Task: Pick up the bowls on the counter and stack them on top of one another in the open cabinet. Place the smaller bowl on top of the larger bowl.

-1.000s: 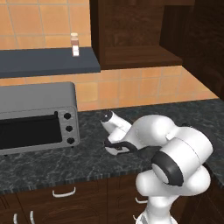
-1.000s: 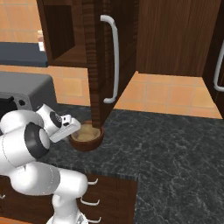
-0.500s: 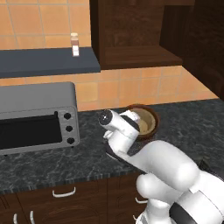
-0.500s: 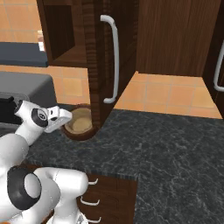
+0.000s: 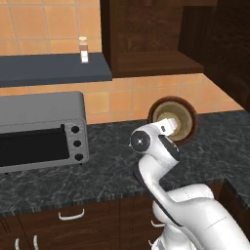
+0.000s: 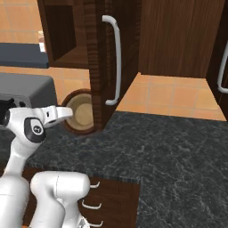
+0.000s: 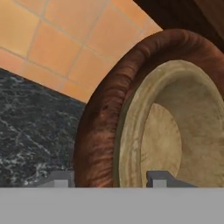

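The larger bowl [image 5: 190, 108] of reddish-brown wood hangs tipped on its side above the counter [image 5: 107, 163], its mouth turned toward the base cameras. The smaller bowl [image 5: 183, 123], light tan, sits nested inside it. My gripper [image 5: 167, 125] is shut on their lower rims: in the hand view one fingertip [image 7: 59, 178] is outside the larger bowl [image 7: 103, 127] and the other is inside the smaller bowl [image 7: 162, 144]. From the right, the larger bowl [image 6: 70, 122] is beside the gripper [image 6: 67, 112], below the open cabinet [image 6: 67, 55]. The open cabinet's shelf [image 5: 154, 61] is up and to the left of the bowls.
A silver toaster oven [image 5: 41, 129] stands on the counter to the left. Above it runs a grey-blue wall shelf [image 5: 49, 71] with a small jar [image 5: 84, 49]. The cabinet's open door [image 6: 100, 67] with its handle [image 6: 115, 62] juts out just right of the bowls.
The arm has straightened upward, lifting both nested bowls off the counter. They have tipped from upright onto their side.
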